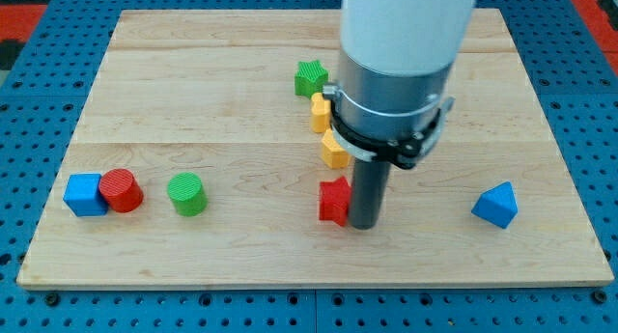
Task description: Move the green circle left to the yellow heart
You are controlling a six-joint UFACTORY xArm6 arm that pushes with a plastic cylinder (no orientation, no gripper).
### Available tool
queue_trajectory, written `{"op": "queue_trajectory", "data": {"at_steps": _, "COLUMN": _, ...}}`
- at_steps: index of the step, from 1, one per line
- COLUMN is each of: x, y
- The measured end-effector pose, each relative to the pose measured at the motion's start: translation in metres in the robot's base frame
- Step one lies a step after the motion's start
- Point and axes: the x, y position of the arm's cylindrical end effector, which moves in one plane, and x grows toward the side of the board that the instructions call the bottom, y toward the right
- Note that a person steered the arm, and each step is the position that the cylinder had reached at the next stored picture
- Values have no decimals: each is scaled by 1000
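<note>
Judging by how the blocks lie, the task is barely begun. The green circle (pixel 185 194) sits well out toward the view's left of my tip (pixel 364 224), untouched, with a red circle (pixel 122 190) just beside it on its left and a blue cube (pixel 85 194) touching that red one further left. No yellow heart can be made out for certain: two yellow blocks (pixel 326 130) stand stacked in the view just above and left of my tip, partly hidden by the arm's grey collar (pixel 386 106), and their shapes are too covered to name. One of them may be the heart. If so, the green circle already lies left of it but well apart, so what is left is to bring it close up beside it.

My tip rests on the wooden board (pixel 193 82) hard against the right side of a red block (pixel 334 200), apparently a star, touching or nearly so. A green star (pixel 310 78) sits above the yellow pair, up and left of my tip. A blue triangular block (pixel 496 205) lies well off to my tip's right.

The arm hangs straight down from the view's top, its white housing and collar covering the board's middle, the dark rod upright. There are no jaws here: the rod holds nothing and can only push.

To go on, my tip probably has to leave the red block and travel round to the green circle's far left side.
</note>
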Motion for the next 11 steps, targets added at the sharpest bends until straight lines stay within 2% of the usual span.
{"op": "queue_trajectory", "data": {"at_steps": 1, "x": 16, "y": 12}}
{"op": "queue_trajectory", "data": {"at_steps": 2, "x": 73, "y": -32}}
{"op": "queue_trajectory", "data": {"at_steps": 3, "x": 61, "y": -113}}
{"op": "queue_trajectory", "data": {"at_steps": 4, "x": 20, "y": -154}}
{"op": "queue_trajectory", "data": {"at_steps": 5, "x": 32, "y": -171}}
{"op": "queue_trajectory", "data": {"at_steps": 6, "x": -3, "y": -196}}
{"op": "queue_trajectory", "data": {"at_steps": 8, "x": -74, "y": -183}}
{"op": "queue_trajectory", "data": {"at_steps": 10, "x": -130, "y": -137}}
{"op": "queue_trajectory", "data": {"at_steps": 11, "x": -112, "y": -120}}
